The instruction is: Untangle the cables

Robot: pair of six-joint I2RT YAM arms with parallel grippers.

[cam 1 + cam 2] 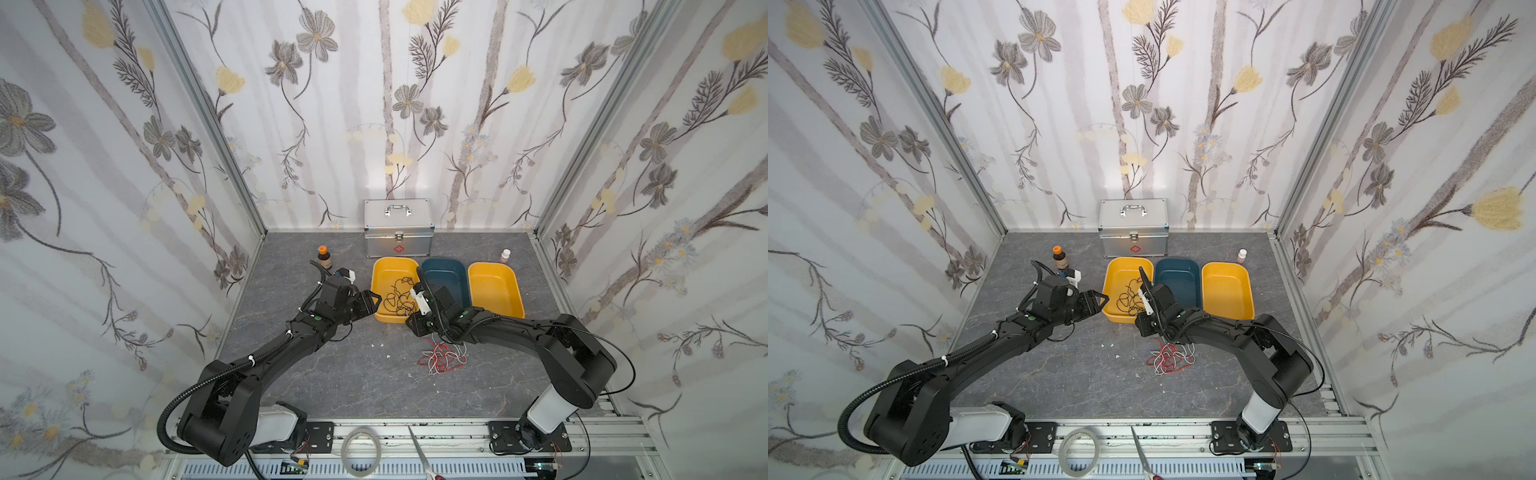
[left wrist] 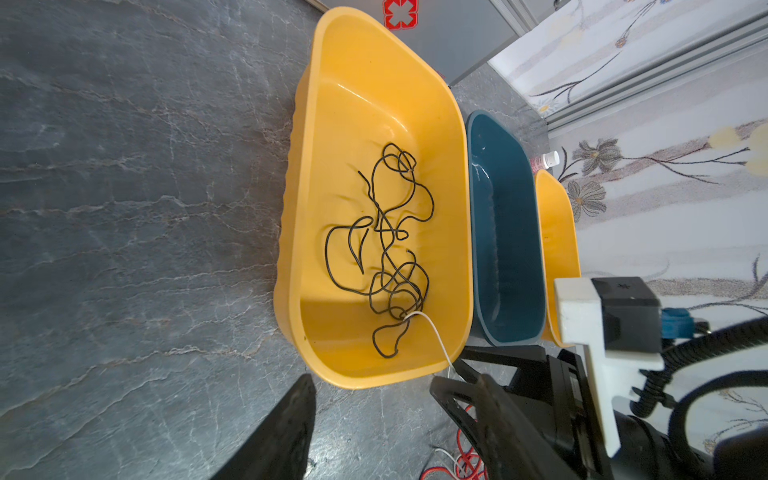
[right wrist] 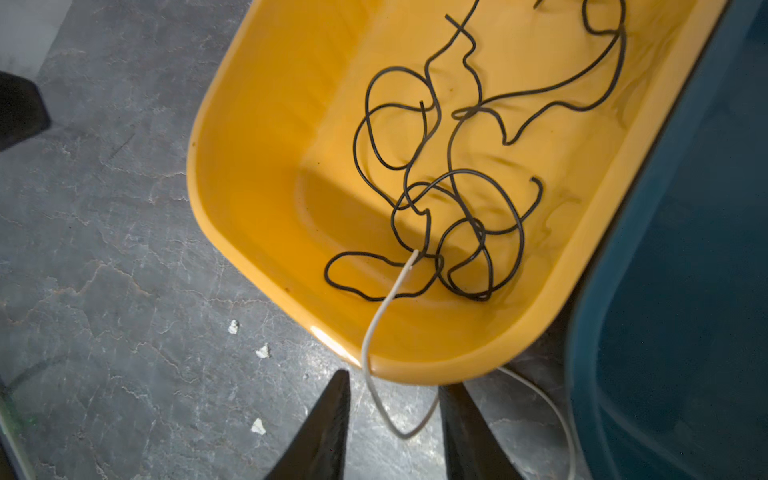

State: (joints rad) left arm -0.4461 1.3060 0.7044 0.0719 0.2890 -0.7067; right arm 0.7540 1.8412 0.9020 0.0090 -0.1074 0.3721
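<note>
The black cable (image 1: 397, 297) (image 3: 457, 187) lies curled inside the left yellow tray (image 1: 380, 270) (image 2: 332, 124). One end of the white cable (image 3: 374, 332) (image 2: 432, 332) hangs over that tray's near rim and touches the black cable. The rest of it is tangled with the red cable (image 1: 442, 359) (image 1: 1167, 357) on the table in front of the tray. My right gripper (image 3: 395, 380) hovers at the tray's near rim, open, with a loose loop of white cable between its fingers. My left gripper (image 1: 376, 299) (image 2: 372, 386) is open and empty at the tray's left near corner.
A blue tray (image 1: 453, 266) and a second yellow tray (image 1: 494, 291) stand to the right of the first. A metal first-aid case (image 1: 398, 228) sits at the back, flanked by a brown bottle (image 1: 324, 257) and a small bottle (image 1: 505, 255). A tape ring (image 1: 360, 451) and scissors (image 1: 419, 453) lie on the front rail.
</note>
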